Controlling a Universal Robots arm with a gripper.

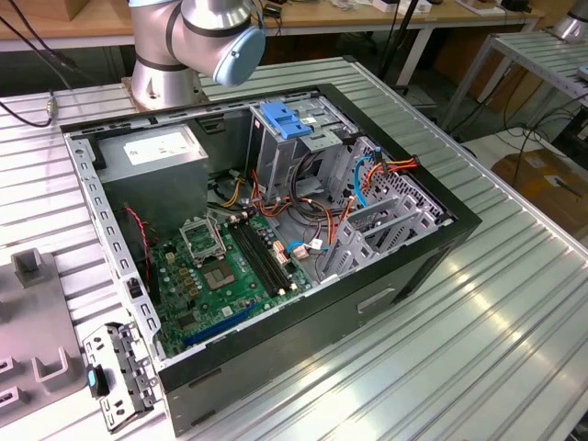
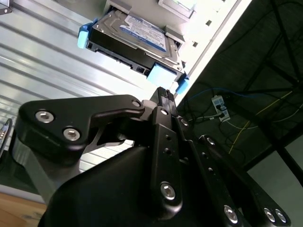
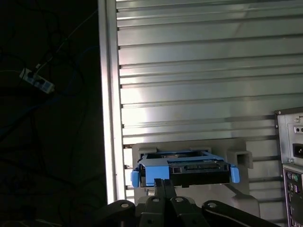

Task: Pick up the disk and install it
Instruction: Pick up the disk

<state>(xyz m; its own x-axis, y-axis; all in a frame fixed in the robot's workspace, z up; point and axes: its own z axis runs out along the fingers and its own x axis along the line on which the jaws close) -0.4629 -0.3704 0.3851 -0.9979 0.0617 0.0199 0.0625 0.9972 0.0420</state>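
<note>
The disk (image 2: 132, 35) stands in a grey holder (image 3: 242, 158) near the edge of the tabletop (image 3: 199, 61), with the hand (image 2: 163, 92) closed and empty just short of its near end, so picking up seems pending and calls for the hand to open.

disk (image 3: 199, 168) — dark-grey, blue carrier | standing upright | seated in grey holder (image 3: 242, 160)
</note>
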